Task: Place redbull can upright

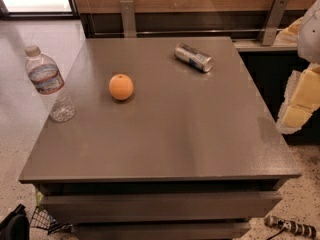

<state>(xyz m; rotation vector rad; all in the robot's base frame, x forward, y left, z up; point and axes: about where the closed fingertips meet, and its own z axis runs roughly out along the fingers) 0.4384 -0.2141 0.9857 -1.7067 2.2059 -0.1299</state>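
Smooth gray table (165, 144). Pale blocky gripper (300, 101) is past the right edge; it's wide open. Clear plastic bottle (49, 84) stands at left edge. Round orange (121, 87) left of mid. Shiny redbull can (194, 57) lies sideways nr back-right corner.

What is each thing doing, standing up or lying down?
redbull can: lying on its side, far right part of the table, untouched.
water bottle: standing upright, capped, at the left edge.
orange: resting between bottle and can.
gripper: beside the table's right edge, apart from the can.
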